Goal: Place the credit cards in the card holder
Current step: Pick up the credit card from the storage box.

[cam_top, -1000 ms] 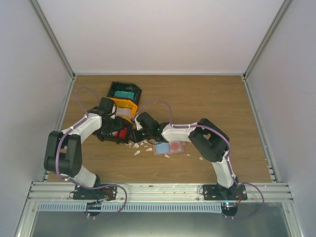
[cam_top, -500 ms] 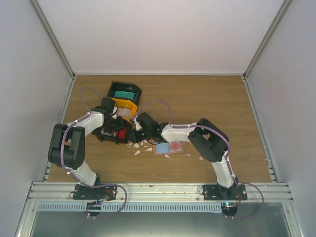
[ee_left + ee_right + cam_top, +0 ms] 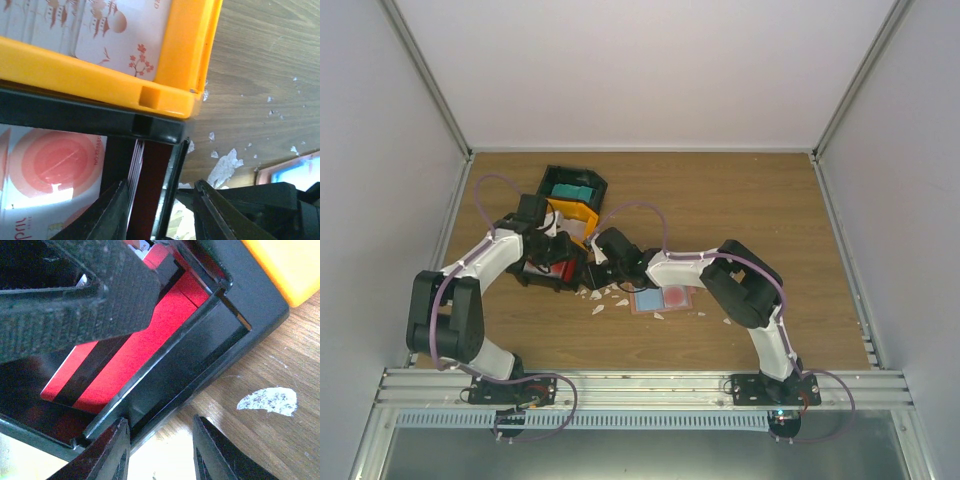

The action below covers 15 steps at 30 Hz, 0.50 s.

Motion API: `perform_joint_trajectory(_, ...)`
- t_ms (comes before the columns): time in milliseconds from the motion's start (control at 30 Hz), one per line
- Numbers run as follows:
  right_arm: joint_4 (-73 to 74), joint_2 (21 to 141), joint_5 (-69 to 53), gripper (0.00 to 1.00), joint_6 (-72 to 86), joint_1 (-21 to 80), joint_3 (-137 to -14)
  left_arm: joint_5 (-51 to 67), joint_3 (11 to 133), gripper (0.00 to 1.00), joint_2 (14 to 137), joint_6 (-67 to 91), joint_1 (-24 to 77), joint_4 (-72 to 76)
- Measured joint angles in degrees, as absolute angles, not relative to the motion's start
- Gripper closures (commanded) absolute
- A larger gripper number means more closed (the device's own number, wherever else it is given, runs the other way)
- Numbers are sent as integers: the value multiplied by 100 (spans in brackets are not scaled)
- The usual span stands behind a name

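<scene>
A stack of red credit cards (image 3: 558,268) stands in a black bin (image 3: 535,275) left of centre. The top card is red with a black stripe (image 3: 135,335), and the stack shows edge-on in the left wrist view (image 3: 145,190). The salmon card holder (image 3: 663,311) lies flat on the table with a blue card (image 3: 648,298) and a pinkish card (image 3: 677,296) on it; its edge (image 3: 280,167) shows in the left wrist view. My left gripper (image 3: 160,212) is open, its jaws straddling the bin's wall and the red stack. My right gripper (image 3: 160,452) is partly closed at the same bin's outer wall.
An orange bin (image 3: 576,214) holding a pale printed card (image 3: 120,30) abuts the red cards' bin. A second black bin (image 3: 572,186) with teal cards stands behind it. White scraps (image 3: 605,295) are scattered on the wood between bins and holder. Grey walls enclose the table.
The left arm's elbow has swung out, and its wrist has shifted slightly up and left over the bins. The right arm and the cards have not moved.
</scene>
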<state>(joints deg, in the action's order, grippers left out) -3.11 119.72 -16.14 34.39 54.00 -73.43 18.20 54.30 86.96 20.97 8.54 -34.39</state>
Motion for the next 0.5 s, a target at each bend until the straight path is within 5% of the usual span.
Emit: perform_joint_trajectory(500, -652, 11959, -1623, 65, 3599, 5398, -7157, 2394, 5113, 62, 8584, 2250, 886, -3503)
